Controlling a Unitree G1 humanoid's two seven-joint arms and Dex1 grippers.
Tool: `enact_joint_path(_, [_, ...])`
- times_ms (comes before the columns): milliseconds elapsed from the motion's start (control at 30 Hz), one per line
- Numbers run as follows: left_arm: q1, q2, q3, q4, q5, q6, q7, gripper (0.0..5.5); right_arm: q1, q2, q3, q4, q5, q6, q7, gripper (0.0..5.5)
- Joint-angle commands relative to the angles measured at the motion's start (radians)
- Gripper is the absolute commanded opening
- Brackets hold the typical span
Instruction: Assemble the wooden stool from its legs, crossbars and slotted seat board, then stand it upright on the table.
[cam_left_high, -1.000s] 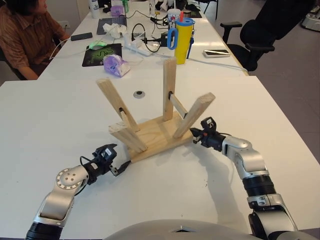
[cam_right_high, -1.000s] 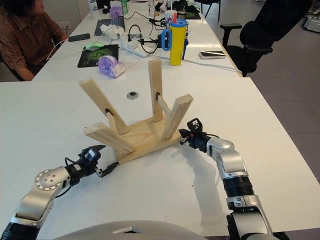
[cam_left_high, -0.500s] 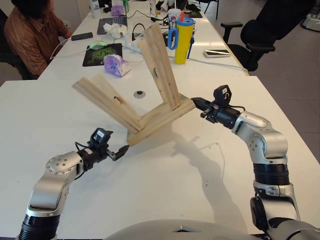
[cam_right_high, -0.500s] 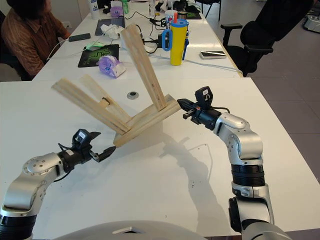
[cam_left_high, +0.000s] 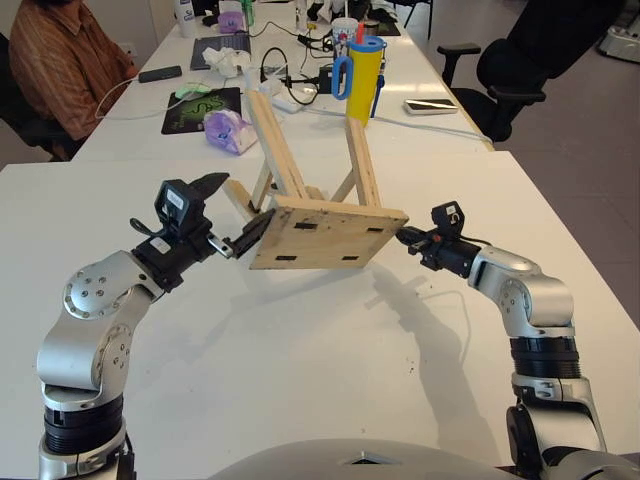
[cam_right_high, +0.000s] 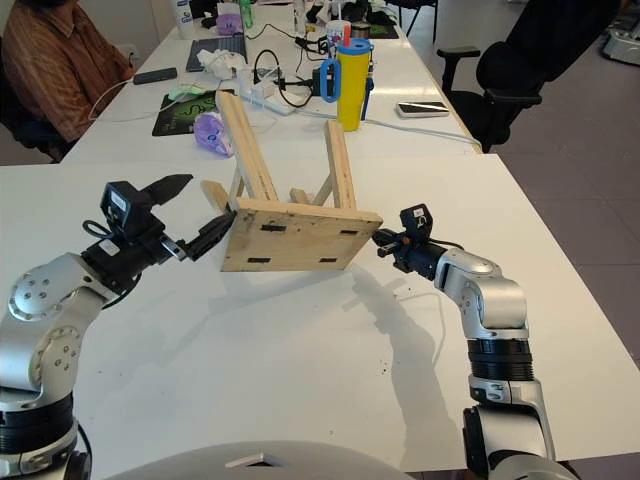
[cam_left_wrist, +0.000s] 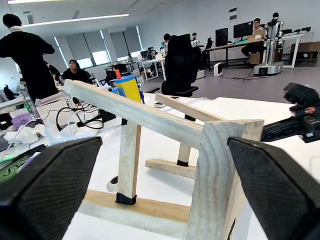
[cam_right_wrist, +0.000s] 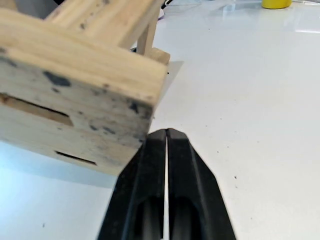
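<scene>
Ease pale wooden four-legged stool (cam_left_high: 325, 232) onto its feet; brace seat edge inside spread-jawed left gripper (cam_left_high: 243, 200); nudge corner with pressed-shut right gripper (cam_left_high: 404, 235).

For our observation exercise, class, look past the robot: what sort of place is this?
Probably an open-plan office or robotics lab: long white tables, a black office chair, and rows of desks with computer monitors behind.

The two head cameras looked forward and down over the table (cam_left_high: 300, 380) from side-by-side spots, sharing the whole stool (cam_right_high: 290, 235), while each wrist camera faced an opposite end of it from very close.
</scene>
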Motion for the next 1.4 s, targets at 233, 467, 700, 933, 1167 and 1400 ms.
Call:
enact_joint_path(233, [0.331, 0.124, -0.201, 0.346, 0.236, -0.298, -0.134, 4.68, 0.023, 0.103, 0.099, -0.043, 0.07, -0.015, 0.051, 0.03])
enact_joint_path(467, [0.286, 0.084, -0.134, 0.369, 0.149, -0.373, -0.157, 4.68, 0.063, 0.069, 0.045, -0.017, 0.064, -0.041, 0.036, 0.03])
enact_joint_path(700, [0.213, 0.085, -0.088, 0.431, 0.152, -0.449, -0.143, 4.68, 0.069, 0.024, 0.004, 0.013, 0.056, -0.067, 0.043, 0.03])
enact_joint_path(933, [0.131, 0.079, -0.157, 0.485, 0.174, -0.489, -0.2, 4.49, 0.074, 0.025, -0.047, 0.067, 0.038, -0.093, -0.01, 0.0])
enact_joint_path(1167, [0.075, 0.1, -0.148, 0.56, 0.136, -0.474, -0.261, 3.43, 0.085, 0.044, -0.022, 0.135, -0.002, -0.143, -0.06, 0.0])
enact_joint_path(1400, [0.046, 0.112, -0.156, 0.63, 0.129, -0.472, -0.322, 2.3, 0.087, 0.07, -0.011, 0.148, -0.006, -0.169, -0.078, 0.0])
